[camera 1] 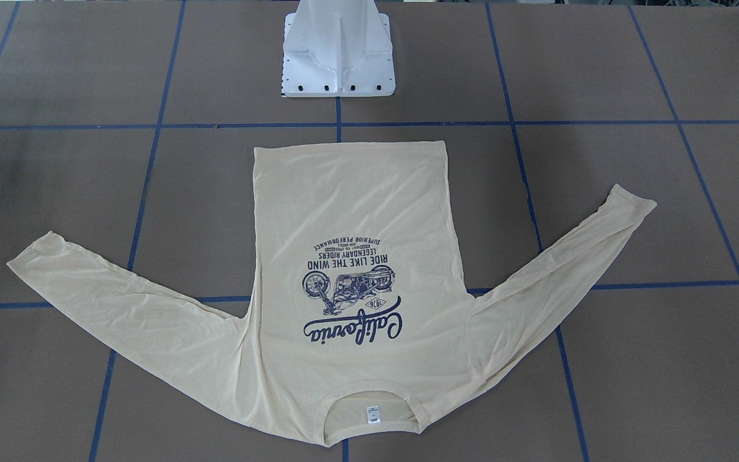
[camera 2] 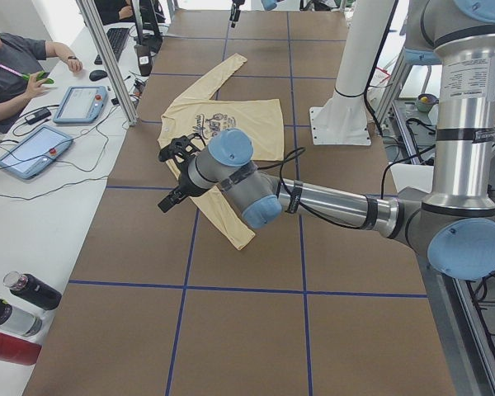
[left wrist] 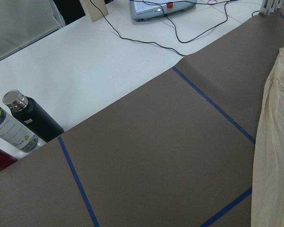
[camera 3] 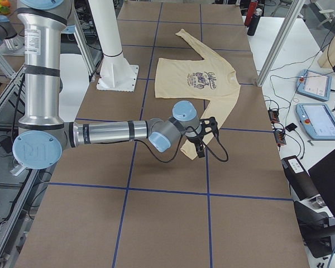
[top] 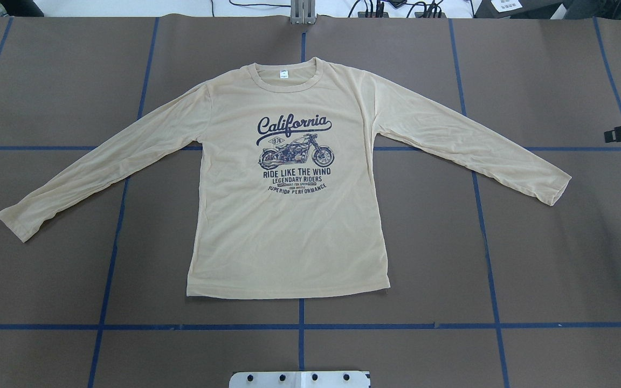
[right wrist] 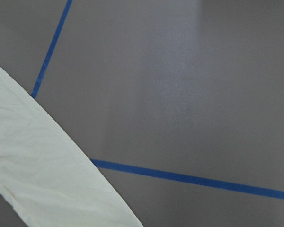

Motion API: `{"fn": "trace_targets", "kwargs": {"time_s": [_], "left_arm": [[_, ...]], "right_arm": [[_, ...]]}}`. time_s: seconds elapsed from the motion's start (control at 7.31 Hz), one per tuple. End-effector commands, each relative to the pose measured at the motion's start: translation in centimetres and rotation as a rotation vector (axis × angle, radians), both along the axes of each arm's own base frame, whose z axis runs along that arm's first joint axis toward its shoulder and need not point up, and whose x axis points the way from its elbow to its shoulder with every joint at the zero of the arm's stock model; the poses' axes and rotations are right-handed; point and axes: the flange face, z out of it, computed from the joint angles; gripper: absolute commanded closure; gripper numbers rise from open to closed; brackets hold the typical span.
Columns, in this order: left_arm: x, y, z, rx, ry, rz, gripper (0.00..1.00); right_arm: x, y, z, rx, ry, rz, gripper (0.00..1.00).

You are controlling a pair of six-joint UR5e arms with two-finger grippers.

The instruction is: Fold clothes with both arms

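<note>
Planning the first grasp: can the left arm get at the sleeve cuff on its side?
Probably yes. The left gripper hangs just beside that sleeve, which lies flat on the table with nothing on or near its cuff.

The big table's covered in flat brown paper [top: 558, 258], split into large squares by strips of blue tape [top: 397, 326]. Down the left side of the exterior left view there's a long white desk [camera 2: 33, 239] with two grey-framed touchscreen tablets [camera 2: 33, 151] on it, and a slanted silver aluminium post [camera 2: 107, 58] near the top. In the lower left of the left wrist view, a black bottle with a steel cap [left wrist: 33, 118] stands beside a white-labelled bottle [left wrist: 12, 132]. The lighting's soft and even.
</note>
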Motion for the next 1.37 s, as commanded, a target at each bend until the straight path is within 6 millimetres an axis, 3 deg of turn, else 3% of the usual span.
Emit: {"fn": "trace_targets", "kwargs": {"time_s": [0.0, 0.14, 0.41, 0.96, 1.23], "left_arm": [[0.1, 0.1, 0.3, 0.0, -0.002, 0.005, 0.0], [0.2, 0.2, 0.3, 0.0, -0.002, 0.006, 0.0], [0.2, 0.3, 0.6, -0.005, -0.004, 0.006, 0.0], [0.2, 0.3, 0.6, -0.005, -0.003, 0.007, 0.0], [0.2, 0.4, 0.7, -0.007, -0.003, 0.007, 0.0]], "right_arm": [[-6.7, -0.4, 4.8, 0.032, -0.019, 0.062, 0.04], [-7.7, -0.3, 6.1, 0.051, -0.021, 0.055, 0.06], [-8.1, 0.0, 6.4, 0.047, -0.023, 0.045, 0.18], [-10.2, 1.4, 7.1, 0.038, -0.012, -0.001, 0.25], [-10.2, 2.0, 7.9, 0.032, 0.002, -0.003, 0.35]]}}
